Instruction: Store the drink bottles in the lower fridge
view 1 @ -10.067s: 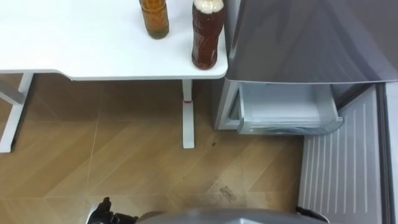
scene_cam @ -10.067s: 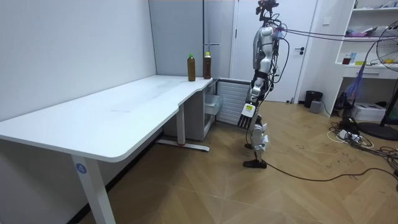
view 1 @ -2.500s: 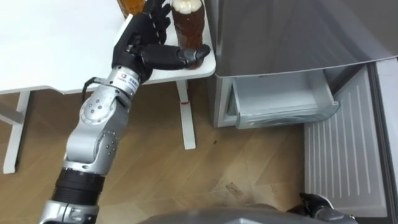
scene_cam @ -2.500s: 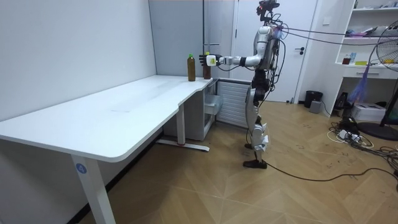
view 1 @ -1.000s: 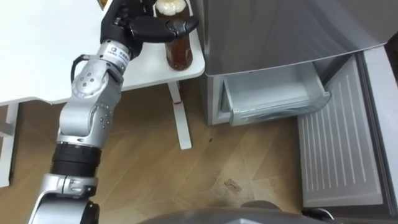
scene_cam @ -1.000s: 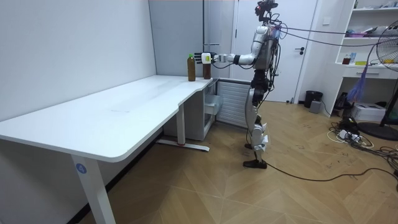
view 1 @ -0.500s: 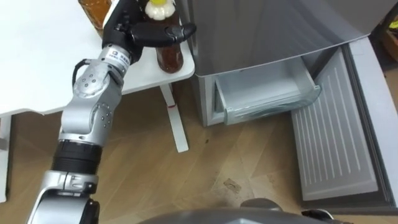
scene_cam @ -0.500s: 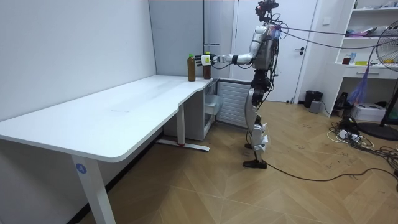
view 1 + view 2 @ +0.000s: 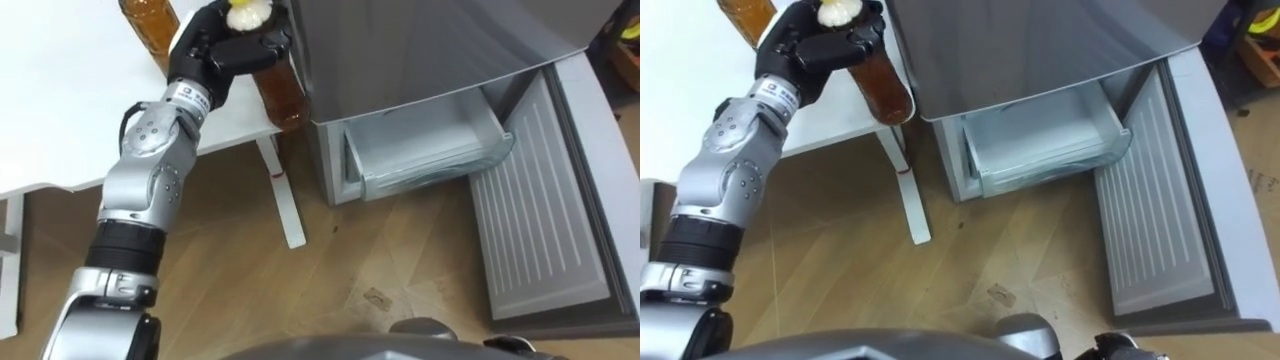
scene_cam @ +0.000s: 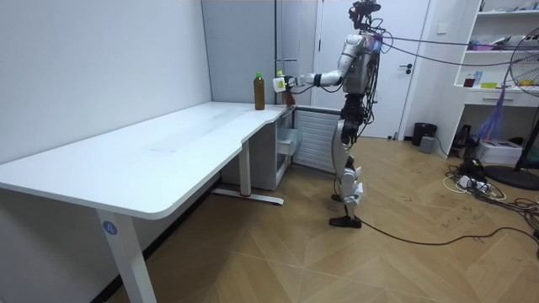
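- Earlier the brown bottle (image 9: 279, 92) stood upright on the table's corner. Now it is tilted, its pale cap toward the table and its base swung out toward the fridge (image 9: 420, 45).
- The left hand (image 9: 222, 45) is curled tight round the bottle's neck and shoulder, just under the cap. Thumb and fingers wrap it from both sides.
- The bottle's base hangs at the corner edge of the white table (image 9: 60, 110), just beside the fridge's grey side. I cannot tell whether it still touches the tabletop.
- In the room view the left forearm reaches out level. The hand (image 10: 280, 82) is above the table's far end, and the bottle (image 10: 289, 96) slants down from it.
- A second bottle (image 9: 148, 20), amber-brown, stands upright on the table to the left of the hand, close to it but apart.
- The fridge's lower door (image 9: 545, 205) lies swung wide open at the right, its ribbed inner face showing.
- A pale lower drawer (image 9: 425, 150) is pulled out under the grey upper door, and nothing can be seen in it.
- The robot stands on the wooden floor (image 9: 330, 270) at the table's far end, facing table and fridge.
- The right hand (image 9: 503, 345) is a dark scrap at the bottom edge of the eye views, and I cannot tell its state.
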